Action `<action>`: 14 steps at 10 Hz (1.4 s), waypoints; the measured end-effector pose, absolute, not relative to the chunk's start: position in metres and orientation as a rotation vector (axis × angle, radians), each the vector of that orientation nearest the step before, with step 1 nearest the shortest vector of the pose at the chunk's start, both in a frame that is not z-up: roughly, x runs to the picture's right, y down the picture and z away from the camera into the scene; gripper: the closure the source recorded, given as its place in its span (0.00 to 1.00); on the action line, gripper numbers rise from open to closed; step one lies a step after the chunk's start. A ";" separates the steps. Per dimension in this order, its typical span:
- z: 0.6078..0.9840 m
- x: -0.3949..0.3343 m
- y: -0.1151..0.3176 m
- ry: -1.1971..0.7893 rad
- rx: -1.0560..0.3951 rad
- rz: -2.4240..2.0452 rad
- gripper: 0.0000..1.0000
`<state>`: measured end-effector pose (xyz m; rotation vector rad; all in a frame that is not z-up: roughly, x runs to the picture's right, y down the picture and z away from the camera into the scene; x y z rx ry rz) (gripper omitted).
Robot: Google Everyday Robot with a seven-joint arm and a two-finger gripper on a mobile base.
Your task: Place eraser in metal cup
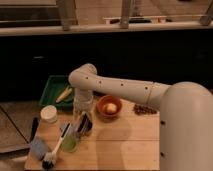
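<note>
My gripper [83, 112] hangs from the white arm's wrist, straight down over the small dark metal cup [86, 129] on the wooden table. The eraser [80, 124], a narrow dark slab with a pale long side, stands tilted directly under the gripper, with its lower end at or in the cup. Where the gripper meets the eraser is dark, so I cannot tell whether it is gripped.
An orange bowl [109, 106] holding a pale item stands right of the cup. A translucent green cup [69, 143], a white-handled brush [53, 152] and a blue block [38, 147] lie front left. A white jar [48, 114] and a green tray [56, 85] are behind.
</note>
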<state>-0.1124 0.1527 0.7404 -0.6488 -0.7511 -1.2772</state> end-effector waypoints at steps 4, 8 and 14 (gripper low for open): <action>0.740 -0.113 0.153 -0.760 -0.641 -1.282 0.20; 0.739 -0.111 0.149 -0.755 -0.635 -1.281 0.20; 0.735 -0.098 0.131 -0.732 -0.626 -1.283 0.20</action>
